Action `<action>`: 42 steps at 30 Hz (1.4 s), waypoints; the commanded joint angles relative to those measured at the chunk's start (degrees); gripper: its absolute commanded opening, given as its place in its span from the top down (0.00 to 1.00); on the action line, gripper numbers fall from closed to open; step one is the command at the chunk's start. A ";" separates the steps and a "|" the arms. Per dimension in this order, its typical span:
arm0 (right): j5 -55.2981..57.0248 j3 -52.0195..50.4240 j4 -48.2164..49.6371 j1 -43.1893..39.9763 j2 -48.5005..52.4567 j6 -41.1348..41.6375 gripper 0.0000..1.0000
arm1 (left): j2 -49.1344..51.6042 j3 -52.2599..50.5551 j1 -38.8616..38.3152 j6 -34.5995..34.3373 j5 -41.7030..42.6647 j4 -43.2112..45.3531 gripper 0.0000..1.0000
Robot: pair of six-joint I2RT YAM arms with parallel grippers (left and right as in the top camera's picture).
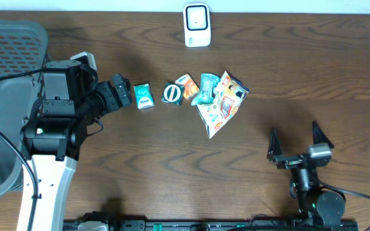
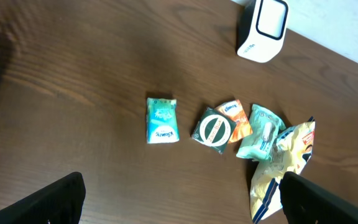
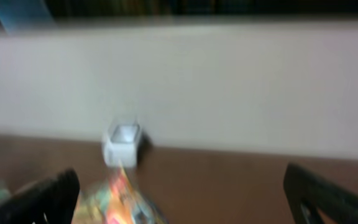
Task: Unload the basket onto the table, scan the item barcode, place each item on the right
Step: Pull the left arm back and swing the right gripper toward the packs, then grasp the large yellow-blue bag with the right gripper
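Grey basket (image 1: pixel 5 38) far left; beside it the left pincer (image 1: pixel 122 92) hangs wide open, just short of the teal packet (image 1: pixel 144 95). Nothing lifted, nothing scanned yet. Other packets (image 1: pixel 205 90) cluster on the worktop (image 1: pixel 140 173), the white scanner (image 1: pixel 197 25) behind them near the far edge. Right pincer (image 1: pixel 299 146) gapes empty too, with plenty of bare wood around it.

Right wrist view blurred throughout: scanner (image 3: pixel 123 144) a pale box left of centre, packets (image 3: pixel 118 194) colour smears along the bottom edge, possibly overlapping. Overhead: basket (image 1: pixel 11 45) cropped at left edge.
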 commanded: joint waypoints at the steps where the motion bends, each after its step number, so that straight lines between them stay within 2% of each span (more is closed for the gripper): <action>1: -2.03 -0.02 11.13 -0.24 -0.42 12.33 0.01 | 0.02 0.87 0.24 0.98 -0.35 -0.09 0.02; 4: 1.38 0.00 25.49 -0.24 0.66 13.25 0.01 | 0.02 0.87 0.24 0.98 -0.35 -0.09 0.02; 7: 6.10 1.46 35.69 -0.24 3.76 13.27 0.01 | 0.02 0.87 0.24 0.98 -0.35 -0.09 0.02; 9: 6.71 5.62 37.11 -0.24 7.85 13.25 0.01 | 0.02 0.87 0.24 0.98 -0.35 -0.09 0.02; 13: 2.62 18.16 30.12 -0.24 19.69 10.75 0.01 | 0.02 0.87 0.24 0.98 -0.35 -0.09 0.02; 17: -11.37 34.38 19.96 -0.24 35.87 3.48 0.01 | 0.02 0.87 0.24 0.98 -0.35 -0.09 0.02; 18: -18.88 38.38 17.11 -0.24 39.80 3.85 0.01 | 0.02 0.87 0.24 0.98 -0.35 -0.09 0.02; 19: -33.22 43.41 13.66 -0.24 45.05 4.07 0.01 | 0.02 0.87 0.24 0.98 -0.35 -0.09 0.02; 22: -56.13 48.68 13.84 -0.22 52.78 4.17 0.01 | 0.02 0.87 0.24 0.98 -0.35 -0.09 0.02; 24: -59.80 49.83 17.22 0.59 56.76 5.49 0.01 | 0.02 0.87 0.24 0.98 -0.35 -0.09 0.02; 28: -49.48 50.40 22.51 3.21 63.91 23.17 0.01 | 0.02 0.87 0.24 0.98 -0.35 -0.09 0.03; 33: -41.35 51.06 21.90 7.67 69.94 28.96 0.01 | 0.02 0.87 0.24 0.98 -0.35 -0.09 0.02; 35: -39.98 52.83 19.02 9.07 72.00 29.49 0.01 | 0.02 0.87 0.24 0.98 -0.35 -0.09 0.02; 38: -37.27 58.16 8.92 10.32 75.01 27.21 0.01 | 0.02 0.87 0.24 0.98 -0.35 -0.09 0.02; 42: -27.43 68.98 -14.10 12.09 79.01 16.24 0.01 | 0.02 0.87 0.24 0.98 -0.35 -0.09 0.02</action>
